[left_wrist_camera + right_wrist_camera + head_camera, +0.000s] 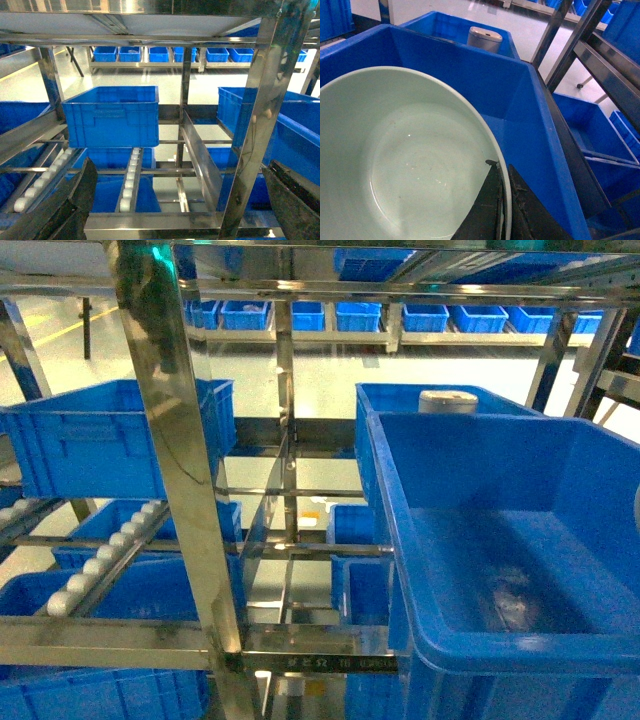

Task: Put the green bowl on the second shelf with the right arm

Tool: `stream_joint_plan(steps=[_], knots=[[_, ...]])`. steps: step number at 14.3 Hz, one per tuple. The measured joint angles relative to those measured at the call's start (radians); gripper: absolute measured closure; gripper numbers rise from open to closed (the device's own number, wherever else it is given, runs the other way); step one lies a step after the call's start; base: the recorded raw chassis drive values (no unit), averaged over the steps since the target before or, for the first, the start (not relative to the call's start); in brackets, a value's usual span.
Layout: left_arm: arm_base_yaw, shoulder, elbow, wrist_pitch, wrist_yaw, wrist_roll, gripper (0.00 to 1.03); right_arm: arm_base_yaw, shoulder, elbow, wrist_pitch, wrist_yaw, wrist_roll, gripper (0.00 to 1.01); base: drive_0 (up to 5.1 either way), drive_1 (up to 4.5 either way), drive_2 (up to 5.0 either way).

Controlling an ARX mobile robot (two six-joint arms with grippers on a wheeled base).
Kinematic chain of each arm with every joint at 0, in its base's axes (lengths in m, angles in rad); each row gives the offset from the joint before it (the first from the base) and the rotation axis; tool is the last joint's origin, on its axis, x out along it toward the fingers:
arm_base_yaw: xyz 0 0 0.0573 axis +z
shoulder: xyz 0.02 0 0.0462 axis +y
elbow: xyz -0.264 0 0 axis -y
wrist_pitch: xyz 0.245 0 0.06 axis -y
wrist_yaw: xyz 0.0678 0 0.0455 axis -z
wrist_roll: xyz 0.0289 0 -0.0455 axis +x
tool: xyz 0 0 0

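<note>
right gripper (502, 210): i have it clamped on the rim of the small round pale mint-green plastic bowl (405, 165), over the large blue plastic crate (520, 100). step: carrying. next: reach to the second shelf.

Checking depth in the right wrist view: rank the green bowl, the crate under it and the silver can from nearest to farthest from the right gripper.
1. Green bowl: its rim is pinched in the right gripper.
2. Crate: surrounding the bowl, just beyond.
3. Silver can: behind the crate's far wall, in the next crate.
</note>
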Motion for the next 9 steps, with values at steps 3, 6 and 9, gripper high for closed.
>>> stream_joint_plan(steps=[3,6,9], knots=[[0.000,0.000,0.000,0.000,0.000,0.000,0.05,0.008,0.214,0.112,0.071,0.021,-0.026,0.99,0.0,0.00,0.0],[0.000,0.000,0.000,0.000,0.000,0.000,0.05,0.013,0.442,0.263,0.091,0.037,-0.053,0.99,0.0,0.00,0.0],[0.000,0.000,0.000,0.000,0.000,0.000,0.05,0.029,0.615,0.438,0.044,0.044,-0.051,0.99,0.0,0.00,0.0]])
